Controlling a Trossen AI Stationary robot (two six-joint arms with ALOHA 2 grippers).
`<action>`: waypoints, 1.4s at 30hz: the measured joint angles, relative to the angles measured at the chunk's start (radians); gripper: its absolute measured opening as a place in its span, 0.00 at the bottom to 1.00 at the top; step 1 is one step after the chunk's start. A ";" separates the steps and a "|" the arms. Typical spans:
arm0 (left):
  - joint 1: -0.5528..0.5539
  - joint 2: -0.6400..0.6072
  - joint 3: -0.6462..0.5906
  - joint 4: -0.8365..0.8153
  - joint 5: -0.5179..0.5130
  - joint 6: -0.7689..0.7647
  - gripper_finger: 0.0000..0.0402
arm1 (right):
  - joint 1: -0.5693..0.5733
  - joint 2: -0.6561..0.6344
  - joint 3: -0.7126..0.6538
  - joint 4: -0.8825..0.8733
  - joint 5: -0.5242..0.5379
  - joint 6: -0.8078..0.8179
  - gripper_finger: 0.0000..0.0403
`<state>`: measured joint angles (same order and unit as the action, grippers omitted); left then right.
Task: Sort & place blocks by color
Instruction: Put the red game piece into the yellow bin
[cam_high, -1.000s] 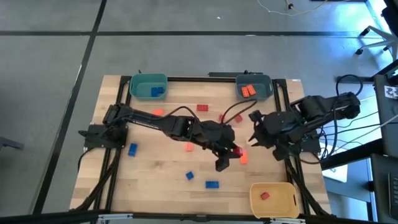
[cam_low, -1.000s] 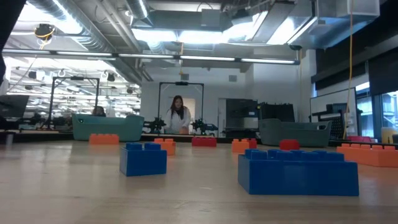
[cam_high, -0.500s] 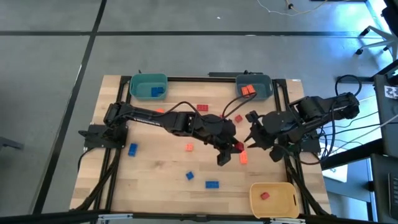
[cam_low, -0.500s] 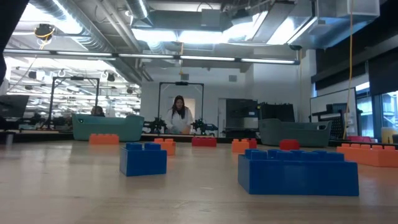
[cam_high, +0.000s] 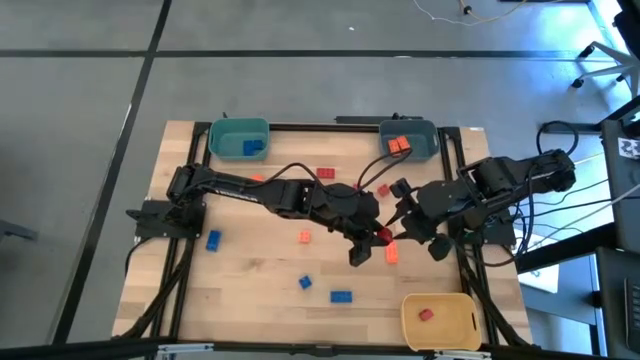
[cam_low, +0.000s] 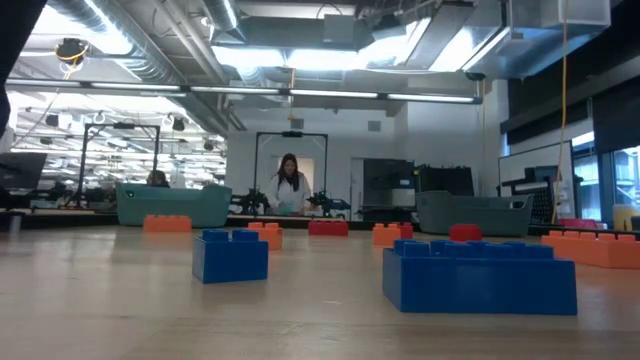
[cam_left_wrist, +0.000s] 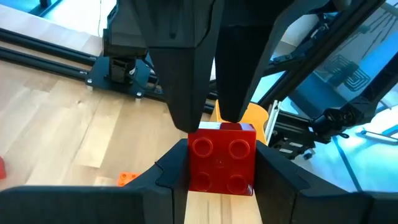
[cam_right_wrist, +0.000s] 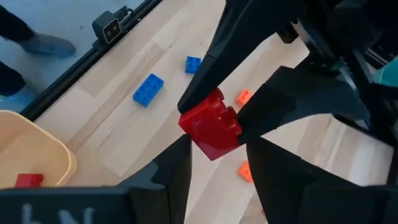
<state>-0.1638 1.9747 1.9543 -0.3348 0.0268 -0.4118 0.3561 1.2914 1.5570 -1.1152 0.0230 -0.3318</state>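
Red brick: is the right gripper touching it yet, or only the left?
Cannot tell. In the left wrist view the left gripper clamps the red brick; the right gripper meets its top edge, but no view shows contact plainly.

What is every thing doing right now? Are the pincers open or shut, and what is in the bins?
left pincer: shut on the red block.
right pincer: open, one finger on each side of the red block.
red block: gripped, lifted off the table.
teal bin: holds blue blocks.
grey-blue bin: holds orange blocks.
yellow bin: holds one red block.
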 joint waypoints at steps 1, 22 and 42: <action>0.000 0.000 -0.001 0.003 0.006 0.000 0.31 | 0.000 0.003 0.001 0.000 -0.001 -0.011 0.39; 0.000 0.000 -0.001 0.020 0.024 0.003 0.31 | 0.035 0.029 0.001 0.008 0.004 -0.068 0.39; 0.020 0.000 -0.001 0.037 0.029 0.029 0.31 | 0.035 0.028 0.000 0.036 -0.013 -0.074 0.39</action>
<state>-0.1434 1.9743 1.9533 -0.2974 0.0562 -0.3825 0.3908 1.3193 1.5574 -1.0790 0.0101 -0.4057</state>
